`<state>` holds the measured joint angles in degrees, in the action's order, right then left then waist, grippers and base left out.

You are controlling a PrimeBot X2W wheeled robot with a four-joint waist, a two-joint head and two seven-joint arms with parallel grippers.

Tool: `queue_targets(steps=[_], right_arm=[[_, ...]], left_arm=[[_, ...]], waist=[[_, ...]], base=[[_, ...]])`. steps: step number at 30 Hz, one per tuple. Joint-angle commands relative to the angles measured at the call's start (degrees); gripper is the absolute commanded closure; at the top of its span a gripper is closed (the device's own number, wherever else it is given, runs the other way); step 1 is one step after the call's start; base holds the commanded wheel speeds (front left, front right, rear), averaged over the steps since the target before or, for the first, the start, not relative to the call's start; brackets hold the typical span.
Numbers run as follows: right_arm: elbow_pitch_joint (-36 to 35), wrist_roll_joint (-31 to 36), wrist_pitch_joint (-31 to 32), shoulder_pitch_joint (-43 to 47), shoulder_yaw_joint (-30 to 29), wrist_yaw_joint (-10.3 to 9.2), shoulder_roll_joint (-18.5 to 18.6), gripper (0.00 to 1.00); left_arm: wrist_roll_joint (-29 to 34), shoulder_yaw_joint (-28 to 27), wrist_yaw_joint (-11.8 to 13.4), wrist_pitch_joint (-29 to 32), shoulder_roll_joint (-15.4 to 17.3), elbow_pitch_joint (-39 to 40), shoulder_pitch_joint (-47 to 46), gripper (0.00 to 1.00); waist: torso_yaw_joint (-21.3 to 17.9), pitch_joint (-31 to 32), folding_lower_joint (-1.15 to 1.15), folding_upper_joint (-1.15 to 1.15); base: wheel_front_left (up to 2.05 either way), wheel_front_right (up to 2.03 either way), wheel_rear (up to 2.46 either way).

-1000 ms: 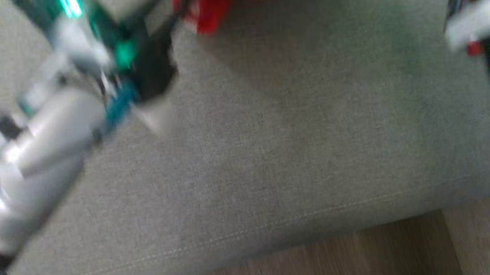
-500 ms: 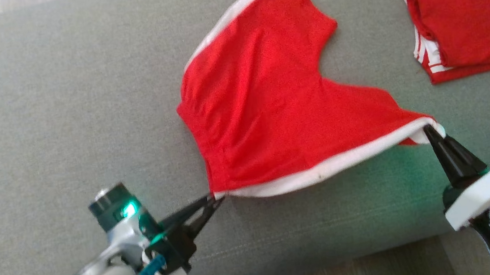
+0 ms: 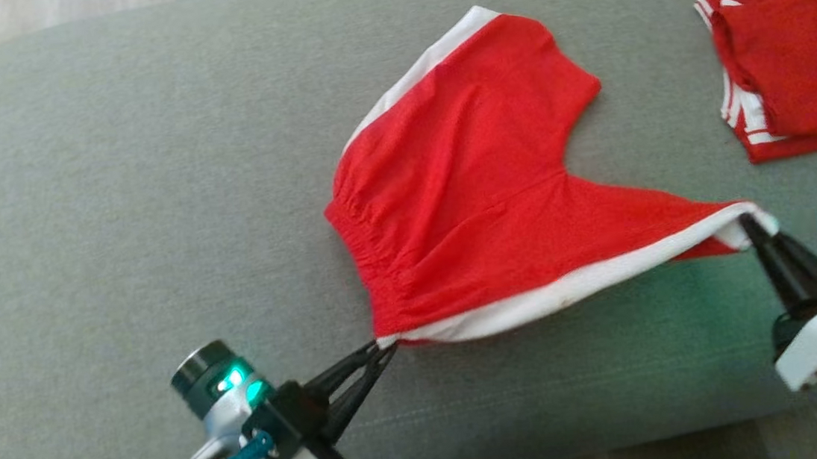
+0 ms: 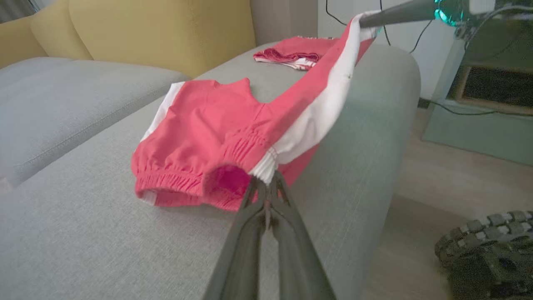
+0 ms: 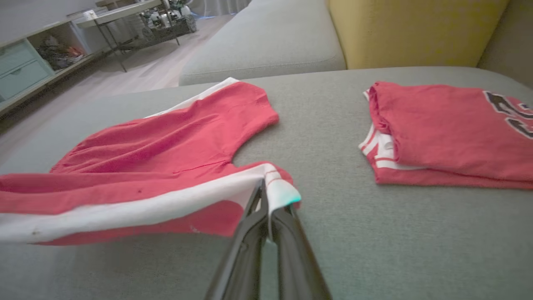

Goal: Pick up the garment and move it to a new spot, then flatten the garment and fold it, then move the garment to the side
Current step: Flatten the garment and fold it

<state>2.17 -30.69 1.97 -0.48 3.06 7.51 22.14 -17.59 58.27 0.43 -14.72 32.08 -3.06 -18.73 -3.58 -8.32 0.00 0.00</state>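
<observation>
Item: red shorts, the garment of the task, laid across the middle of the head view on a grey upholstered seat. The far leg and upper part rest flat on the cushion, while the near edge is lifted clear of it. The left gripper, at the lower centre-left of the head view, is closed tight on the waistband corner where the white side stripe begins. The right gripper, at the right edge, is pinched shut on the hem corner at the other end of that stripe. The stripe thus hangs in a slack, shallow curve between the two grips. This hold is judged to serve flattening, since tension along one side would let the rest be spread without creases. Material: thin, soft, matt knit that drapes readily. The waistband is elasticated and closely gathered, and is seen gaping open beside the grip in the left wrist view. A small dark speck is noted on the stripe. Seat covering: coarse woven fabric, seamed near the front edge and rounded at the corner. A folded red jersey with white trim and dark lettering is set apart at the upper right, judged a finished piece laid aside. Yellow back cushions are seen at the top of the left wrist view.
</observation>
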Motion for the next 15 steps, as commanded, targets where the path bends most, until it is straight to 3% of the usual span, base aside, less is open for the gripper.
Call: queue_targets(steps=[1, 5, 10, 15], right_arm=[[-1.45, 0.57, 0.86, -1.55, -1.34, -0.02, 1.49, 1.0], [-1.95, 0.73, 4.51, -1.35, -3.34, -0.02, 1.76, 1.0], [-4.66, 1.26, 6.44, -0.51, -6.04, -0.02, 1.72, 1.0], [-8.37, 0.43, 7.62, -5.37, -7.6, -0.02, 1.76, 1.0]], left_arm=[[-0.81, -3.75, -0.84, -0.28, 0.2, 1.97, -1.67, 1.0], [-1.12, -4.85, -3.86, -0.28, -1.15, 0.75, -1.21, 1.0], [-3.58, -8.78, -5.08, -0.28, -3.13, 0.63, -0.25, 1.0], [-5.46, -13.94, -6.65, -0.28, -4.03, 2.34, -4.33, 1.0]], waist=[[1.12, 0.04, 0.0, 0.0], [3.57, 0.38, 0.0, 0.0], [5.08, 0.2, 0.0, 0.0], [4.44, 1.31, 0.0, 0.0]], base=[[0.0, 0.0, 0.0], [0.0, 0.0, 0.0], [0.0, 0.0, 0.0], [0.0, 0.0, 0.0]])
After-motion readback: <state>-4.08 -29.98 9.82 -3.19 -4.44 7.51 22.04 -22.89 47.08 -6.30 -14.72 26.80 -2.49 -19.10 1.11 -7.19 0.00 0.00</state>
